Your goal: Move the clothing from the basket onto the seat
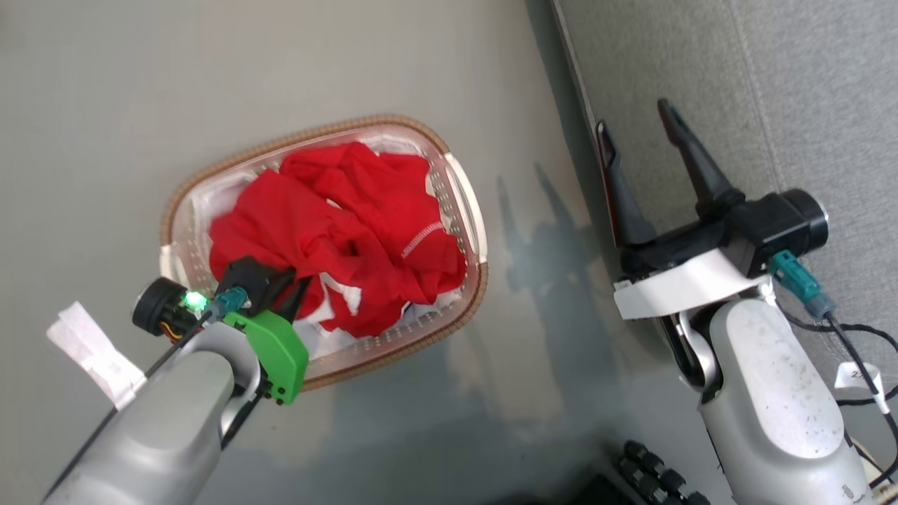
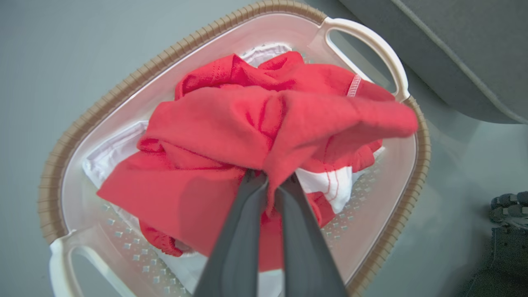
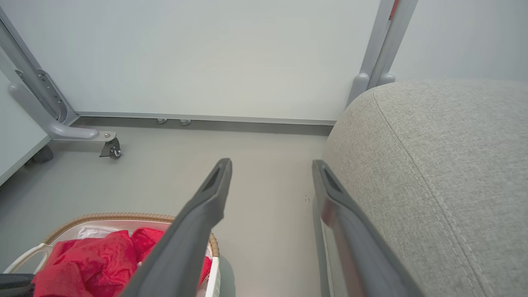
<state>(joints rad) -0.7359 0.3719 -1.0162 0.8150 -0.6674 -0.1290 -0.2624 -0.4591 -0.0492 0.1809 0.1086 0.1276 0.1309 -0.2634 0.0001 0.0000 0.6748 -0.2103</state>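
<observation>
basket (image 1: 393,127) holds red clothing (image 1: 337,224) over white liner (image 2: 111,154); left gripper (image 2: 270,179) pinches fold

Clothing (image 1: 337,224): soft matt red cloth, creased, with a white stitched band.
Basket (image 1: 468,210): smooth, faintly glossy white perforated plastic; rim brown, ribbed, woven-look.
Seat (image 1: 807,84), right: light grey cloth, coarse matt weave, stitched seam.
Floor (image 1: 140,84): smooth grey, low sheen, soft reflections.
Right gripper (image 1: 633,116): dark, smooth, matt fingers.
Green bracket (image 1: 277,354), near left: matt plastic.
</observation>
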